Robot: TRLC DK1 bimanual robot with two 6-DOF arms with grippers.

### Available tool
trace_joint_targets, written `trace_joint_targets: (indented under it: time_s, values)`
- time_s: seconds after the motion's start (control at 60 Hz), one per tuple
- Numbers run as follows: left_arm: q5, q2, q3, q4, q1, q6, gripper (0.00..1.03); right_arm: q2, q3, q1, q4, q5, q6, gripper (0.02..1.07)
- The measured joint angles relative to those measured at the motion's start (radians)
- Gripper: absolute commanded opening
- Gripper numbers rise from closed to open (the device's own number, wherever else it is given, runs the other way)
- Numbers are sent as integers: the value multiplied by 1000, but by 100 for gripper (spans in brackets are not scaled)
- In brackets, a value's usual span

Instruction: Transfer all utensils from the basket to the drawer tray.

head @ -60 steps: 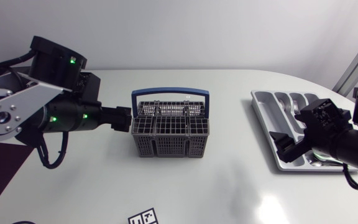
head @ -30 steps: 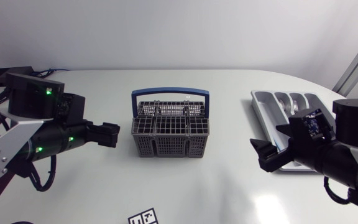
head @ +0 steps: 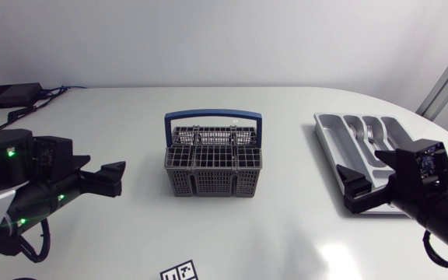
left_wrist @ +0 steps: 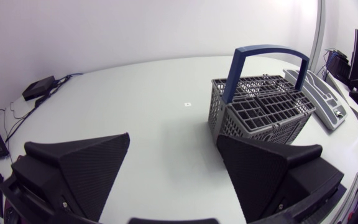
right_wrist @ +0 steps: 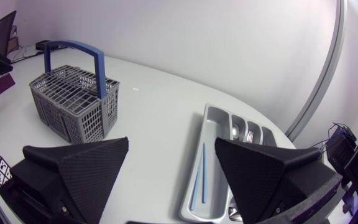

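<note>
We find the basket (head: 213, 162), grey mesh with a blue handle standing upright, at the middle of the table (head: 286, 233). We see no utensils in it. The drawer tray (head: 329, 148) lies well apart from it, toward our right side. It holds metal cutlery (head: 366, 134) in its far compartments and two thin blue rods (right_wrist: 198, 175) in one long compartment. Our left gripper (left_wrist: 173, 138) is released, with its fingers spread and nothing between them. It faces the basket from a distance. Our right gripper (right_wrist: 172, 142) is likewise released and grasps nothing. It hangs over the near end of the drawer tray. A printed marker (head: 179, 273) lies at the table's near edge.
</note>
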Motion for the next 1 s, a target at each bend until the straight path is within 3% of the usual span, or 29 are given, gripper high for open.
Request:
trace_joint_targets:
  time_s: [0.25, 0.633, 1.0]
  values:
    - [0, -128, -96, 85, 81, 76, 98, -97, -64, -78, 15, 5, -29, 102]
    - [2, -308, -274, 222, 140, 143, 96, -298, -179, -132, 58, -22, 33, 102]
    - [47, -495, -322, 157, 192, 127, 96, -493, -287, -186, 101, -53, 135, 102]
